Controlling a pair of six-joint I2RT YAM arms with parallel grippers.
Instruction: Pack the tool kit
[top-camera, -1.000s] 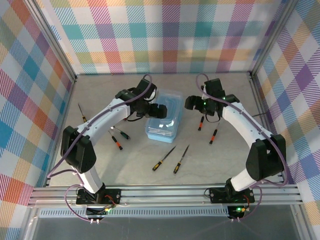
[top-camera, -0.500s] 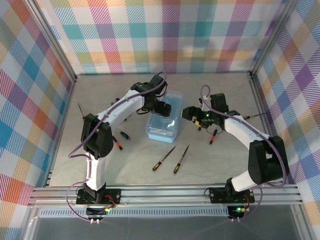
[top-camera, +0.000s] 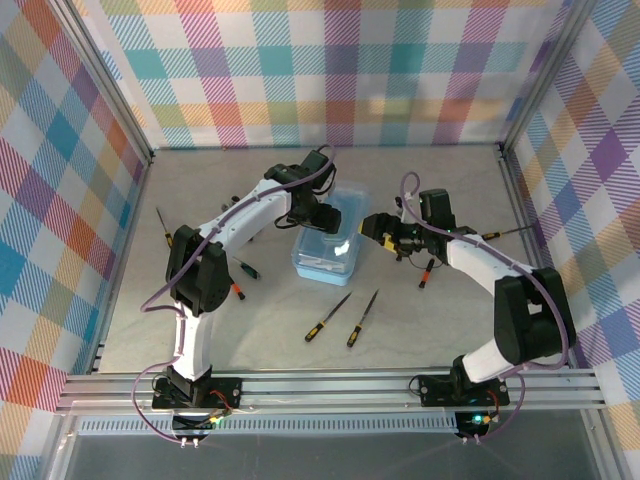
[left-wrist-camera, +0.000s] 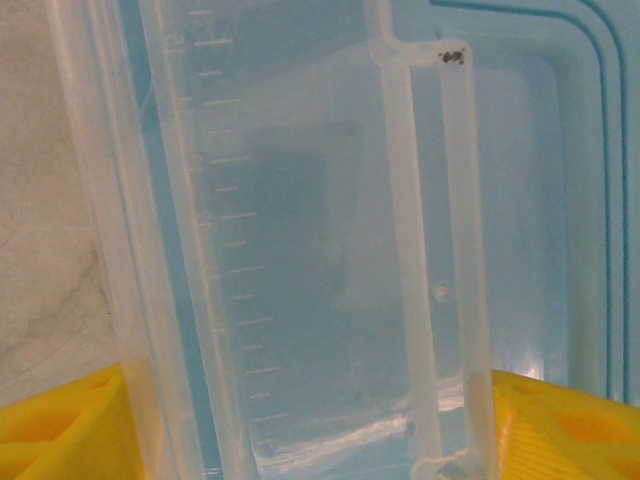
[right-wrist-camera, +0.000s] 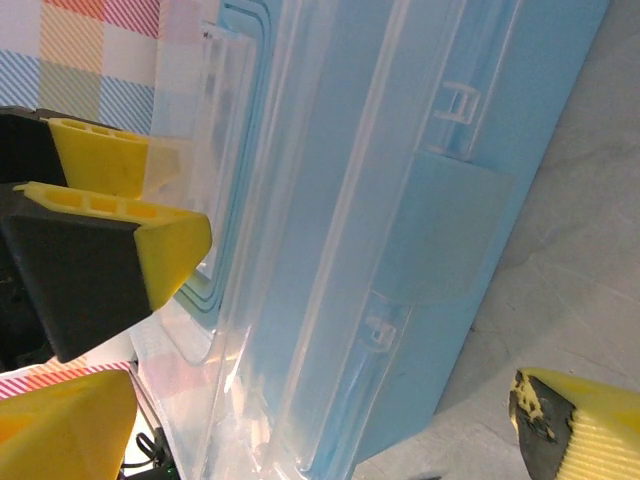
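On the pale stone-look table (top-camera: 250, 340), two slim screwdrivers with black-and-yellow handles (top-camera: 328, 317) lie side by side nearest the arm bases. Beyond them, mid-table, sits the small rectangular light-blue translucent plastic case (top-camera: 325, 262), its clear lid showing moulded ridges, tick marks, small tabs and a clear handle strip. The right tool (top-camera: 377, 226) gapes wide at the case's right wall, gripping nothing. The left tool (left-wrist-camera: 320, 430) straddles the handle strip at the far left; whether it pinches, I cannot tell.
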